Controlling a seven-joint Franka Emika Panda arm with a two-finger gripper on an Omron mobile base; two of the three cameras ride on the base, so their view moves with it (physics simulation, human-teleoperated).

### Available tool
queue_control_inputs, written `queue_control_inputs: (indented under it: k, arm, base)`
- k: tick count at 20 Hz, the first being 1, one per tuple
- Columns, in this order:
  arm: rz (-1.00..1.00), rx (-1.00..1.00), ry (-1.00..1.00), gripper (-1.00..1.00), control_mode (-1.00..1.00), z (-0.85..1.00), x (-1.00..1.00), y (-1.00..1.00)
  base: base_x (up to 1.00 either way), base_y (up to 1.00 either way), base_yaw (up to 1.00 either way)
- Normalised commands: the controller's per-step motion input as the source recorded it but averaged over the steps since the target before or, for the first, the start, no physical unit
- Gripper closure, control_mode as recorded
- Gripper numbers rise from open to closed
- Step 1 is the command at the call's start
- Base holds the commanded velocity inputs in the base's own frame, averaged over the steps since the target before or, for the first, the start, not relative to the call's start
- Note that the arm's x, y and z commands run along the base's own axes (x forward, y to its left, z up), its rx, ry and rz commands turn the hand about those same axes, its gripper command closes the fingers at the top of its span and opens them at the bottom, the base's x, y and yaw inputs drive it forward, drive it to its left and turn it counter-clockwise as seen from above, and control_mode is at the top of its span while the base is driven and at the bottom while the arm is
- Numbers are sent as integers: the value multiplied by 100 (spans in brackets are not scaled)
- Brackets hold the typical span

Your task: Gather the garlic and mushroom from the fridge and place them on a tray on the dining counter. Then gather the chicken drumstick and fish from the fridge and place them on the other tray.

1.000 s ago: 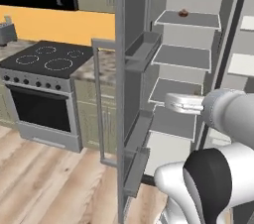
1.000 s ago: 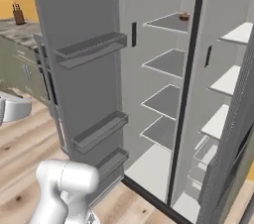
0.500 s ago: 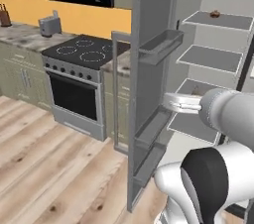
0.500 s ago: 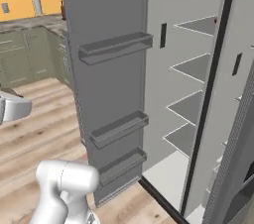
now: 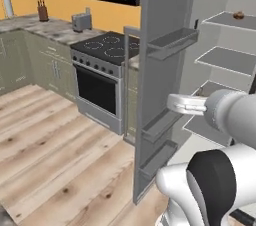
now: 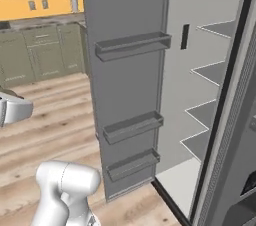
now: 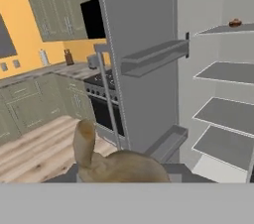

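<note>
A tan chicken drumstick lies across the bottom of the hand view, its bony end pointing up, and my gripper is shut on it; the fingertips are hidden behind the meat. The hand hangs in front of the fridge, whose grey door stands wide open with its door bins facing me. White shelves show inside. One small brown item that I cannot identify sits on the top shelf. The trays and the dining counter are out of view.
A steel stove with a black cooktop stands left of the fridge door. Olive cabinets with a marble top carry a toaster and a knife block. Wooden floor stretches out to the left.
The whole picture has slid: the base is turning left, so fridge and stove drift right and more floor and cabinets appear. The drumstick stays in the shut gripper.
</note>
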Motion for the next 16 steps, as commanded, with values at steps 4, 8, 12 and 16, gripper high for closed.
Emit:
queue_control_inputs:
  k: [4, 8, 12, 16]
  arm:
    - [0, 0, 0, 100, 100, 0, 0, 0]
    - [0, 0, 0, 100, 100, 0, 0, 0]
    - [0, 0, 0, 100, 100, 0, 0, 0]
    - [0, 0, 0, 100, 100, 0, 0, 0]
  base:
    - [-58, -94, 40]
    - [-57, -100, 36]
    - [-65, -90, 33]
    - [-75, -13, 28]
